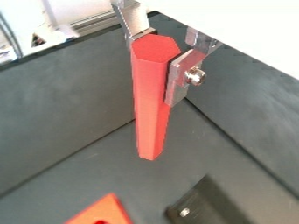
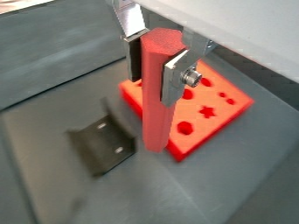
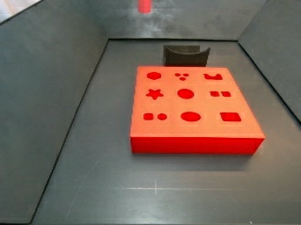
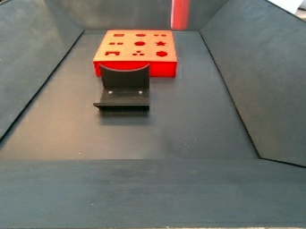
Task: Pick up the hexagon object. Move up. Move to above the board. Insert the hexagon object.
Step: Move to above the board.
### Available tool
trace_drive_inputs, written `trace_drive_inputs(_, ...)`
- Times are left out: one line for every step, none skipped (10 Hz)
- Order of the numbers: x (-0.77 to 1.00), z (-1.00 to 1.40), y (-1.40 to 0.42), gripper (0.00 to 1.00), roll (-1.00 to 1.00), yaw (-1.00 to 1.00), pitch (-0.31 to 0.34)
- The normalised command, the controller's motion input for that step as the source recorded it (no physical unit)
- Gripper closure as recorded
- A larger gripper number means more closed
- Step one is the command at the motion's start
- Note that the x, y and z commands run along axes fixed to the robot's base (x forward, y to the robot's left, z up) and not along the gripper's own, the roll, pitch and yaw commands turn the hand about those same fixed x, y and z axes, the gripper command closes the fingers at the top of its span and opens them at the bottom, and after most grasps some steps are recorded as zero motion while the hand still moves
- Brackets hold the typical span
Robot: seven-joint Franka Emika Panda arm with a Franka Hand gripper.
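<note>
Gripper (image 1: 163, 54) plates are clamping the upper part of the hexagon object (image 1: 151, 105), which is hanging upright and clear of the dark worktop (image 1: 70, 105) in both wrist views. Silver fingers (image 2: 176, 77) are pressing against opposite faces of the red-pink rod (image 2: 158, 92), its free end pointing down. Beneath and behind the rod in a wrist view, the board (image 2: 216, 118) is lying flat, showing its star and round holes, while the fixture (image 2: 100, 140) is standing just beside it on the floor. In a side view only the rod's lower tip (image 3: 144, 6) is showing at the frame edge, high beyond the board (image 3: 194, 123) and the fixture (image 3: 186, 54). Another side view is catching the rod (image 4: 181, 12) above the board's (image 4: 138, 49) far corner.
</note>
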Motion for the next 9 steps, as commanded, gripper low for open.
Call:
trace_drive_inputs(0.04,0.17,-1.00,1.00,0.08,-0.60,0.158)
trace_drive_inputs(0.04,0.17,-1.00,1.00,0.04,-0.37,0.127)
trace_drive_inputs(0.04,0.17,-1.00,1.00,0.01,-0.20,0.103)
trace_drive_inputs(0.05,0.17,-1.00,1.00,-0.01,-0.09,0.089)
trace_drive_inputs(0.06,0.18,-1.00,1.00,-0.01,-0.04,0.092)
trace_drive_inputs(0.07,0.18,-1.00,1.00,-0.02,-0.01,0.099)
trace_drive_inputs(0.08,0.18,-1.00,1.00,-0.01,0.00,0.109)
trace_drive_inputs(0.10,0.19,-1.00,1.00,0.00,0.00,0.118)
trace_drive_inputs(0.12,0.17,-0.87,1.00,0.00,0.01,0.124)
